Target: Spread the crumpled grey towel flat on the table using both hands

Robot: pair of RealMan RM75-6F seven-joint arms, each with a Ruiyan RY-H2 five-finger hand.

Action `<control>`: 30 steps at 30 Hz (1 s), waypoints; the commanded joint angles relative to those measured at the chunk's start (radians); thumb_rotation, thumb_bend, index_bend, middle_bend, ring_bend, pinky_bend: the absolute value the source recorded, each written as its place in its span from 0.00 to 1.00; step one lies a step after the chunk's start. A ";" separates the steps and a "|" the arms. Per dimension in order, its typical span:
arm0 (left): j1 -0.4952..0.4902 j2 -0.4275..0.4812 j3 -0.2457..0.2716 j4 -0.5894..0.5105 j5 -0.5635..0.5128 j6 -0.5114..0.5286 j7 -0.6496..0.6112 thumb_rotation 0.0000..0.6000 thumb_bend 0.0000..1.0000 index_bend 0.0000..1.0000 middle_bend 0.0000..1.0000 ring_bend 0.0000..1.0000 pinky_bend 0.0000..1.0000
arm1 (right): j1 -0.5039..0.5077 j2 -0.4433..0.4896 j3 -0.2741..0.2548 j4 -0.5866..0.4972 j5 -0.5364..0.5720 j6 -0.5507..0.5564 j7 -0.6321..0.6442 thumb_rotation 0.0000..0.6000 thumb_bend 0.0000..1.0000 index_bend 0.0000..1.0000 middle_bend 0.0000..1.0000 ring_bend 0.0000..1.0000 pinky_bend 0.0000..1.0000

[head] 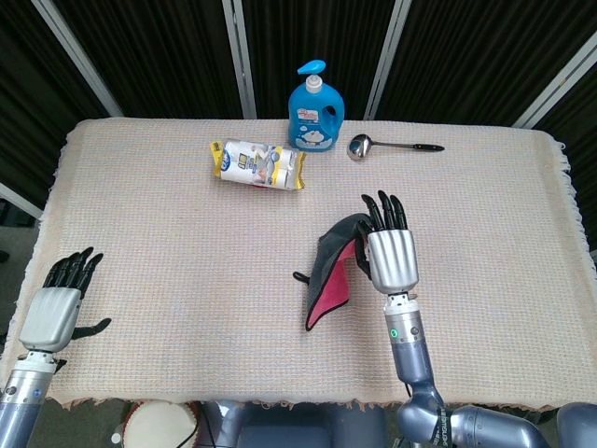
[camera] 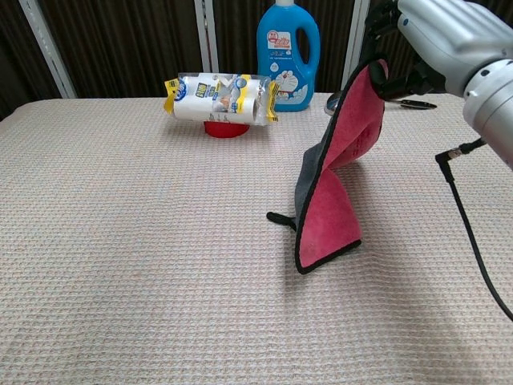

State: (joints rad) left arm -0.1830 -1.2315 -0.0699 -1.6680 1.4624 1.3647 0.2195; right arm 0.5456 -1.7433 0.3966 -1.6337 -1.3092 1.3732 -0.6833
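Observation:
The towel (head: 331, 271) is grey on one face and pink-red on the other (camera: 333, 200). My right hand (head: 389, 247) grips its upper edge and holds it lifted off the table, so it hangs folded with its lower end resting on the cloth. In the chest view the right hand (camera: 437, 36) is at the top right, above the towel. My left hand (head: 58, 303) hovers at the table's near left corner, fingers spread, holding nothing, far from the towel.
A beige woven cloth (head: 187, 271) covers the table. At the back stand a blue detergent bottle (head: 315, 107), a wrapped roll pack (head: 258, 165) and a metal ladle (head: 392, 147). A red item (camera: 226, 128) sits under the pack.

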 commanded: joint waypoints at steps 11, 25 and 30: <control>-0.047 -0.052 -0.023 0.017 -0.032 -0.043 -0.007 1.00 0.00 0.00 0.00 0.00 0.08 | 0.132 -0.067 0.097 0.058 0.084 -0.013 -0.124 1.00 0.64 0.66 0.19 0.09 0.11; -0.109 -0.082 -0.062 0.023 -0.098 -0.106 0.013 1.00 0.00 0.00 0.00 0.00 0.08 | 0.312 -0.115 0.203 0.179 0.181 -0.054 -0.182 1.00 0.64 0.66 0.19 0.09 0.11; -0.144 -0.115 -0.069 0.009 -0.107 -0.132 0.046 1.00 0.00 0.00 0.00 0.00 0.08 | 0.349 -0.124 0.204 0.219 0.205 -0.059 -0.170 1.00 0.64 0.66 0.19 0.09 0.11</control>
State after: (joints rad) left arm -0.3170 -1.3370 -0.1364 -1.6537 1.3554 1.2411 0.2565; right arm 0.8866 -1.8634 0.5991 -1.4226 -1.1108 1.3174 -0.8574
